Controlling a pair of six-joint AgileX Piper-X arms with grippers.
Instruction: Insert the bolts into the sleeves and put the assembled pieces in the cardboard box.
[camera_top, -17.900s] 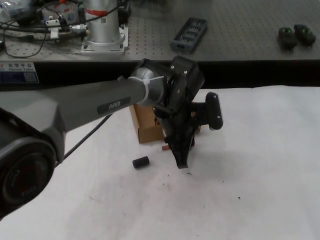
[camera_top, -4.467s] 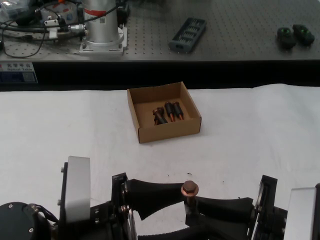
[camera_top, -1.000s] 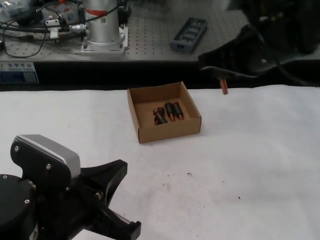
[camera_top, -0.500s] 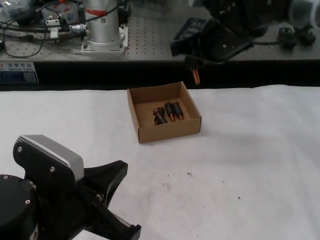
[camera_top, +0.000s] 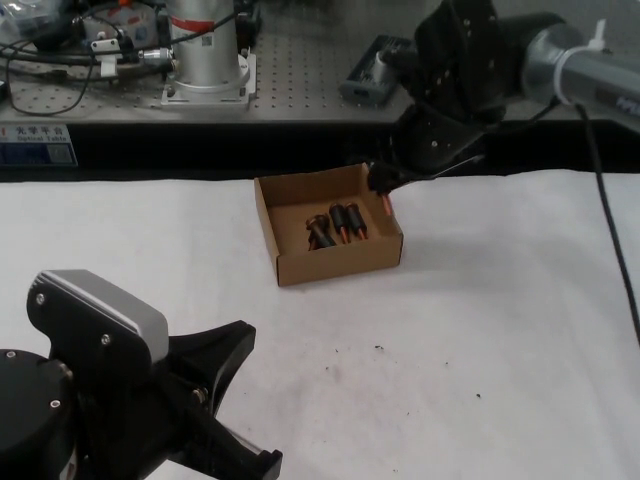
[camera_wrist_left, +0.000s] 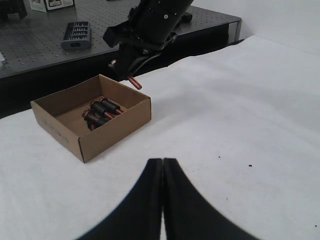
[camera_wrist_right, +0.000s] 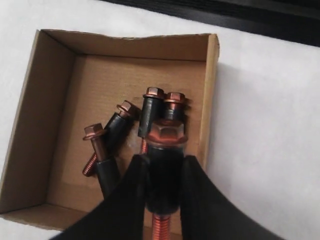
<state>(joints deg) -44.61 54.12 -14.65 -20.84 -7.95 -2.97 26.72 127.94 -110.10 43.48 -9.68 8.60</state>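
R gripper (camera_wrist_right: 165, 160) gripping sleeved bolt (camera_wrist_right: 166, 135), over cardboard box (camera_wrist_right: 47, 95), 4 pcs (camera_wrist_right: 149, 112) inside

The cardboard box (camera_top: 335, 268) (camera_wrist_left: 115, 132) (camera_wrist_right: 30, 115) is a shallow brown tray, open at the top, and sits flat on the white-covered counter. Inside it lie the assembled pieces (camera_top: 340, 225) (camera_wrist_left: 102, 112) (camera_wrist_right: 148, 114), each a copper-coloured hex-head bolt pushed through a black sleeve. Five bolt heads show in the right wrist view, counting the held one. The pieces lie on their sides, close together and partly overlapping, towards one side of the box floor. Another bolt-and-sleeve piece (camera_top: 387, 203) (camera_wrist_left: 134, 82) (camera_wrist_right: 166, 145) hangs above the box near a side wall, pinched around its black sleeve by the right claw (camera_top: 385, 185) (camera_wrist_right: 165, 162). Its threaded end points down at a tilt.
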